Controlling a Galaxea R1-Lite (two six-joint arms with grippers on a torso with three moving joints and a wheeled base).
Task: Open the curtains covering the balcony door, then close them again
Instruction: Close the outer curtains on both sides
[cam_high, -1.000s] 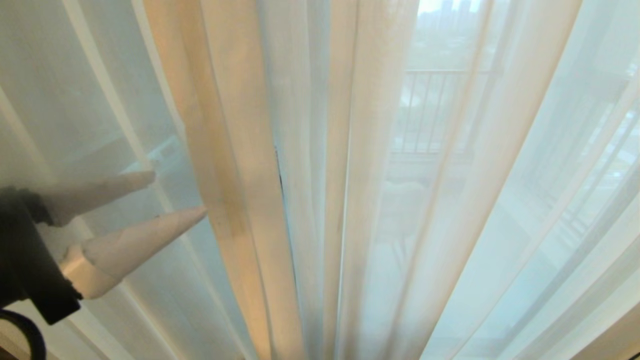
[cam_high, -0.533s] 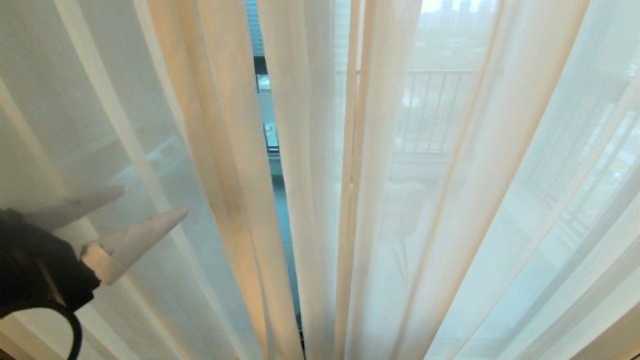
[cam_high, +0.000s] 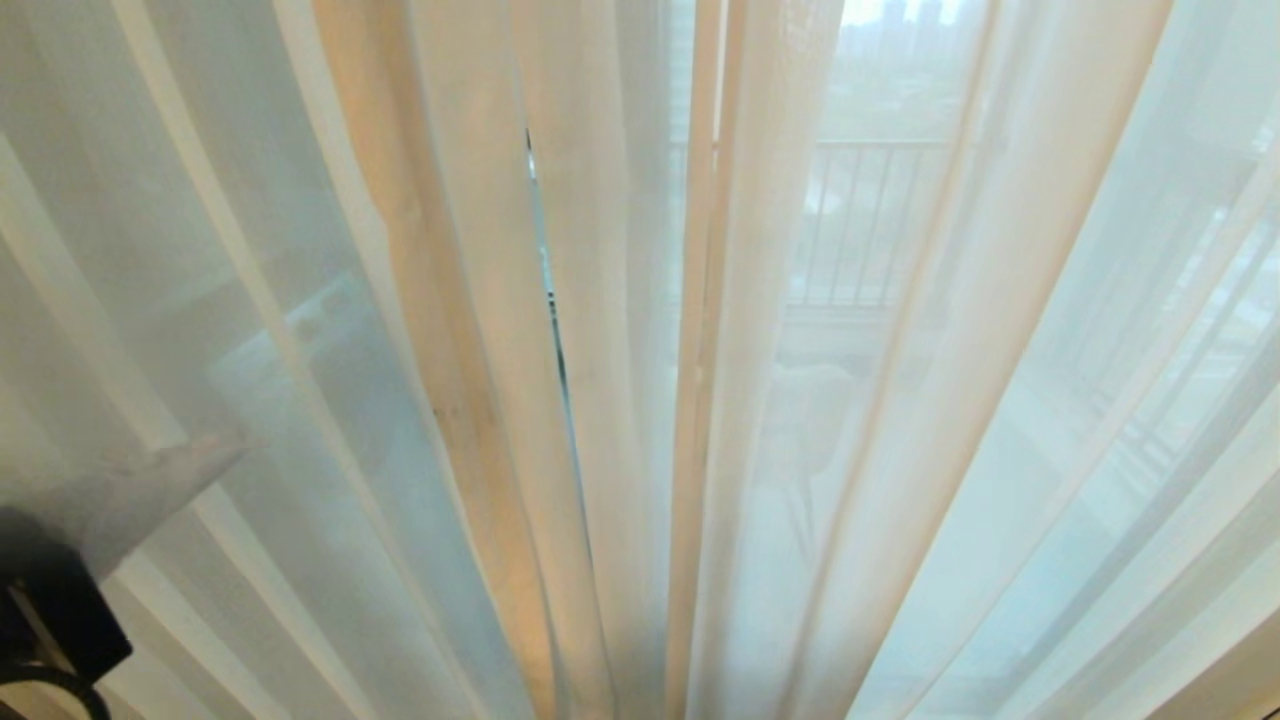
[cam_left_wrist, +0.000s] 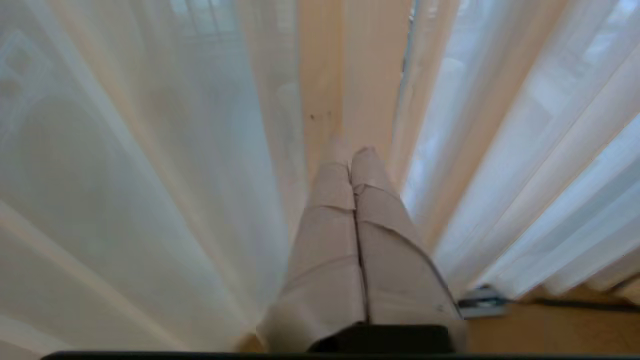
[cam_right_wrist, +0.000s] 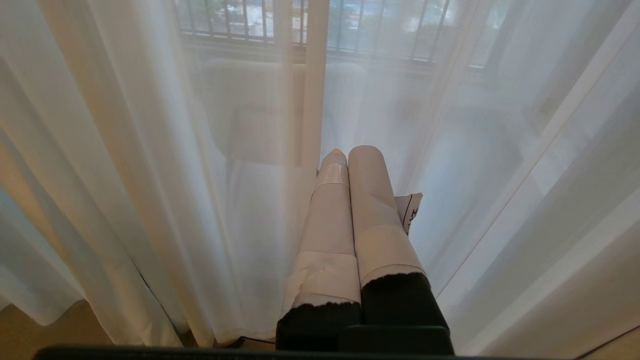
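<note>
Left gripper (cam_left_wrist: 350, 150): jaws pressed together, pointing at the sheers' (cam_high: 900, 400) peach centre fold; whether any cloth is pinched between the tips cannot be told. In the head view it sits low, well left of that fold, half veiled by fabric.

Right gripper (cam_right_wrist: 350, 152): jaws together, holding nothing, just short of the sheers.

Sheers: hanging drawn across the view, pleats bunched at the centre fold, with only a thin dark slit (cam_high: 552, 300) beside it.

Door: not distinguishable; a railing (cam_high: 860, 220) shows faintly through the cloth, right of the fold.

Progress, as judged: the curtains lie all but closed. Whether the opening is yet to come or the closing is nearly finished cannot be told from how they hang.
</note>
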